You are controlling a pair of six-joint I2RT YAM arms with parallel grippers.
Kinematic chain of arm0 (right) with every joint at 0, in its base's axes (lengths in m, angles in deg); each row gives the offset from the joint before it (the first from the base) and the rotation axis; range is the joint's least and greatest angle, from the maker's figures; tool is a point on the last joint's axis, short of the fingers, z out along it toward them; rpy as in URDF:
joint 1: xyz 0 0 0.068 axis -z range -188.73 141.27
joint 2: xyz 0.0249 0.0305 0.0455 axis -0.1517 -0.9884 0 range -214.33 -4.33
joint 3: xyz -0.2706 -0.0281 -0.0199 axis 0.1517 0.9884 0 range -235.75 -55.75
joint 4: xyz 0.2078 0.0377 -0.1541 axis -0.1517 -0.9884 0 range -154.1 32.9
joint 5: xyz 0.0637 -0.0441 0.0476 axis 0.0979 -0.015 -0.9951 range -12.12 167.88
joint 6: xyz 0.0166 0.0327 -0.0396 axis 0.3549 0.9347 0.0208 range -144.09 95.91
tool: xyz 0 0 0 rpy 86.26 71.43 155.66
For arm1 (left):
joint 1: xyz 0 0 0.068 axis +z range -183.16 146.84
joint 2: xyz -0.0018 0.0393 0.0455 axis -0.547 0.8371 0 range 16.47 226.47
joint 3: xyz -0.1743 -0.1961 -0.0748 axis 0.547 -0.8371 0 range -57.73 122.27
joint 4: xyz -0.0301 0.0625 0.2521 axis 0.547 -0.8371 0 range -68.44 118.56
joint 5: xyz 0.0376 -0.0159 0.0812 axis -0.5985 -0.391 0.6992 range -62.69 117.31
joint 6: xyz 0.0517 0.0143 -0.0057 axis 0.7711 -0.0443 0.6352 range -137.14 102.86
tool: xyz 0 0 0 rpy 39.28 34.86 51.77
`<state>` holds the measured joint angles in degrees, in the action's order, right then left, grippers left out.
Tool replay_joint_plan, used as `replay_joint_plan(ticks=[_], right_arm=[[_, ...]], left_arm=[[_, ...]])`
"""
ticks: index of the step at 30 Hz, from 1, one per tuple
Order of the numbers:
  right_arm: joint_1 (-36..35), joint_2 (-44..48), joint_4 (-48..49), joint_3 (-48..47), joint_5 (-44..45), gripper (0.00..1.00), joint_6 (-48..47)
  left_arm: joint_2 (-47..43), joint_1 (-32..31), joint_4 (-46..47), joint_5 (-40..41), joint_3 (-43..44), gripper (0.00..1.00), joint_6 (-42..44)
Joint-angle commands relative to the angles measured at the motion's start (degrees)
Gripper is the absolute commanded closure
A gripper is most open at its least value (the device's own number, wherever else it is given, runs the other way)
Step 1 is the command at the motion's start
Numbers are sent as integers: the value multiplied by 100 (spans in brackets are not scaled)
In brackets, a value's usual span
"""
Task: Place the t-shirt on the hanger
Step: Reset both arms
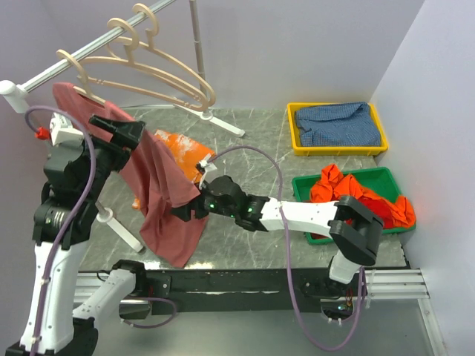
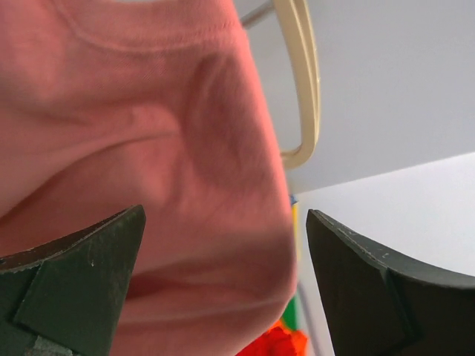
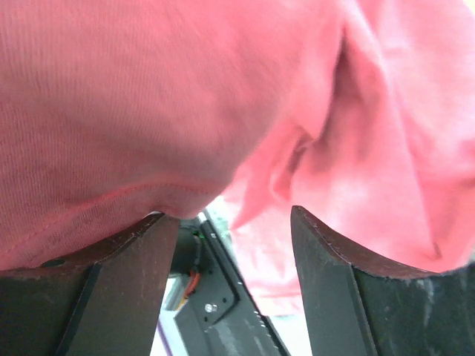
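Note:
The dusty-rose t-shirt (image 1: 159, 193) hangs from the nearest beige hanger (image 1: 73, 65) on the rail and trails down to the table. My left gripper (image 1: 139, 135) is open, high up against the shirt's upper part. In the left wrist view (image 2: 226, 222) the t-shirt (image 2: 148, 133) fills the space past the spread jaws and a hanger's end (image 2: 300, 89) shows beside it. My right gripper (image 1: 178, 213) is open at the shirt's lower edge. In the right wrist view (image 3: 234, 219) the t-shirt (image 3: 185, 96) rests on the left finger (image 3: 126, 274), not pinched.
Two more beige hangers (image 1: 167, 74) hang on the rail (image 1: 44, 74). An orange cloth with white marks (image 1: 182, 148) lies behind the shirt. A yellow bin (image 1: 297, 144) holds blue cloth and a green bin (image 1: 300, 185) holds a red-orange garment. The rack's white feet (image 1: 122, 230) cross the table.

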<state>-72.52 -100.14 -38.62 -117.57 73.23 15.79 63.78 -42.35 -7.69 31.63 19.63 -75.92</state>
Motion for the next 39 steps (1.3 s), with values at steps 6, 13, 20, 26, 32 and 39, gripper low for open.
replay_joint_plan(ticks=[6, 13, 20, 26, 32, 39], right_arm=[[33, 1248, 112, 820, 974, 30, -349], [24, 2863, -291, 1734, 2377, 29, -252], [33, 4245, -1169, 2104, 3933, 27, -428], [86, 4711, -2065, 1911, 4945, 24, -569], [139, 5098, -3227, 2051, 6361, 22, 468], [244, 5336, -2930, 2447, 6248, 22, 407]], left_arm=[[-644, 23, -665, -596, 639, 4, 1860], [242, 23, -128, -2020, 2264, 4, 2249], [1095, -686, 838, -2377, 2082, 4, 1835], [2071, -3905, 776, 875, 2056, 3, 2547], [2229, -4748, 1595, 1849, 422, 4, 2354], [2362, -5154, 2306, 2259, -1633, 4, 1845]])
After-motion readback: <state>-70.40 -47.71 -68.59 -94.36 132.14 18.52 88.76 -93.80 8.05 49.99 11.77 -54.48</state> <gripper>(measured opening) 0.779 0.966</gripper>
